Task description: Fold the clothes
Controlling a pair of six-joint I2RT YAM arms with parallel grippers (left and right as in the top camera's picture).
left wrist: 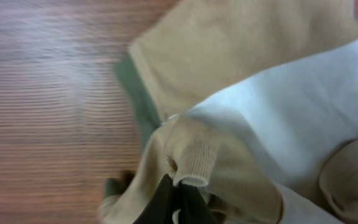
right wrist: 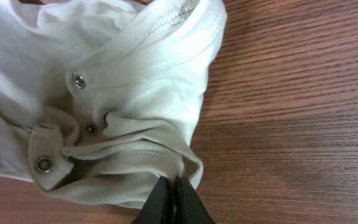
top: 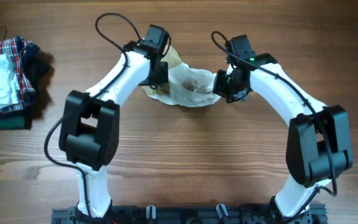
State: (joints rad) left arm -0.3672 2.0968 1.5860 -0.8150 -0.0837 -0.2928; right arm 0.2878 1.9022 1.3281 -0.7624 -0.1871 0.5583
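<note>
The clothes [top: 188, 87] are one small cream garment with tan parts and an olive-green trim, bunched at the table's far middle between my two arms. My left gripper [top: 158, 76] is at its left end; in the left wrist view its fingers [left wrist: 178, 202] are shut on a tan ribbed cuff [left wrist: 194, 165], with the green trim [left wrist: 138, 99] beside it. My right gripper [top: 224, 87] is at its right end; in the right wrist view its fingers [right wrist: 173, 200] are shut on the cream hem [right wrist: 166, 163] near the metal snaps [right wrist: 79, 81].
A stack of clothes [top: 8, 78] lies at the far left of the table: a red-and-blue plaid garment with a white piece on it, over a dark green folded cloth [top: 5, 121]. The wooden table [top: 197, 155] spreads in front.
</note>
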